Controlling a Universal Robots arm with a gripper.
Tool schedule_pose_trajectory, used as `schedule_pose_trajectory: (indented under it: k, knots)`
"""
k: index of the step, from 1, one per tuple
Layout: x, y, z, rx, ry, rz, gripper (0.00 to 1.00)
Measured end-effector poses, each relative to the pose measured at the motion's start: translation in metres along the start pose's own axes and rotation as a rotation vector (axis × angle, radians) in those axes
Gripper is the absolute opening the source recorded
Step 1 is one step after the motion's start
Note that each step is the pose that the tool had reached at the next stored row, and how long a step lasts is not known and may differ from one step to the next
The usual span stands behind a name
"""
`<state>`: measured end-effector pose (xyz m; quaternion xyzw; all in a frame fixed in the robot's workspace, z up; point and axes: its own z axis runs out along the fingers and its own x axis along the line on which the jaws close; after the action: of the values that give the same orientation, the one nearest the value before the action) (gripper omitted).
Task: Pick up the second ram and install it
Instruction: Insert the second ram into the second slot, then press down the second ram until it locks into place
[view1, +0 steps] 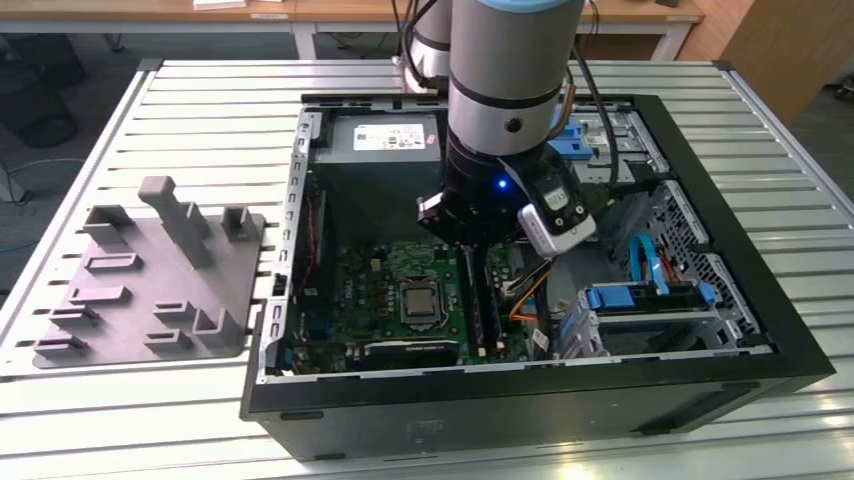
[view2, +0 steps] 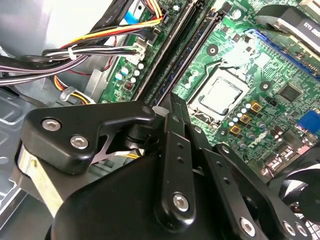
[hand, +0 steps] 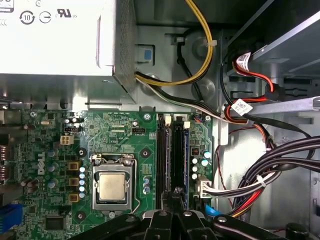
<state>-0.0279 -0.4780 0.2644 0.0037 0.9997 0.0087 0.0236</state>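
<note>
Gripper (view1: 470, 240) sat low inside the open PC case (view1: 747, 330), over the motherboard (hand: 130, 145) by the CPU socket (hand: 112, 186). Jaws together, pressing onto the top edge of the second ram (hand: 178, 160), which stood upright in its slot next to the other slot. Grey fixture (view1: 147, 290) lay on the worktop (view1: 200, 85), close beside the case.

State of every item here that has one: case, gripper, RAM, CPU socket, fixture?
Computer case: side open, lying flat.
Gripper: inside the case, over the memory slots; fingers closed.
Second ram: standing in a slot.
CPU socket: latched, no cooler.
Grey fixture: on the table, holding no parts.
</note>
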Motion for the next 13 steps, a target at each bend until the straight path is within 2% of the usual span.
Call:
schedule_pose_trajectory:
  k: [10, 13]
  knots:
    - [0.0, 0.0, -0.0001, 0.0001, 0.0001, 0.0, 0.1]
    - [0.0001, 0.0006, 0.0035, 0.0003, 0.0003, 0.0, 0.1]
